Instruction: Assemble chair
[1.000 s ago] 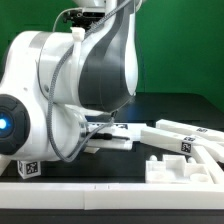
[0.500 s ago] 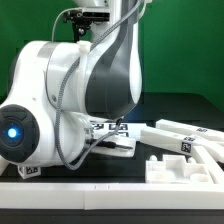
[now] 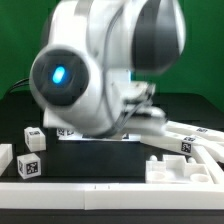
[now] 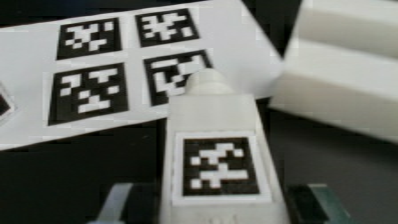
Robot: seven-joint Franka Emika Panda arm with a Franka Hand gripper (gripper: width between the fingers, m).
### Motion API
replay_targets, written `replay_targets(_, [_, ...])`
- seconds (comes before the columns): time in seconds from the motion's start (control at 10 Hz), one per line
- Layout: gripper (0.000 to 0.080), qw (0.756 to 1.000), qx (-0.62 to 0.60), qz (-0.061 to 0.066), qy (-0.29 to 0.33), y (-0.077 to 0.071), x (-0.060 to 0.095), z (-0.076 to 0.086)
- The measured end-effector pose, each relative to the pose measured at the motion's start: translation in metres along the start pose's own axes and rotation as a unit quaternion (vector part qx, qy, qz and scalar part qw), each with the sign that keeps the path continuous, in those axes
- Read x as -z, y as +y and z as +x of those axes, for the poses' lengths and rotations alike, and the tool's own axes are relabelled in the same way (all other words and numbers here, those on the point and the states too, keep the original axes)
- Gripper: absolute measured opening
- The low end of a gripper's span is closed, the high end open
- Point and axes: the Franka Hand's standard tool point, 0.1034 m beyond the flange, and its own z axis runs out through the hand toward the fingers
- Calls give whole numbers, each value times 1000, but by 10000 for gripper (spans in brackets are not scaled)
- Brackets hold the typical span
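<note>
Fingers of gripper clamped either side of tapered white plastic chair leg, square tag up. Flat white marker board underneath.

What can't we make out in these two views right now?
1. Gripper: in the exterior view, the blurred arm hides it.
2. Hold on the tagged bar: the wrist view's edge cuts off the fingers.
3. Marker board: exterior view, arm covers most.
4. Chair parts: exterior view, right edge crops them.
</note>
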Motion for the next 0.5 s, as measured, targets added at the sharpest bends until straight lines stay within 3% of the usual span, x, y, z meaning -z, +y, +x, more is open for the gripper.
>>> replay_targets(0.3, [284,994,4,0,107,4,-3,8])
replay_targets(0.5, [284,984,6,-3,178,-4,8,9])
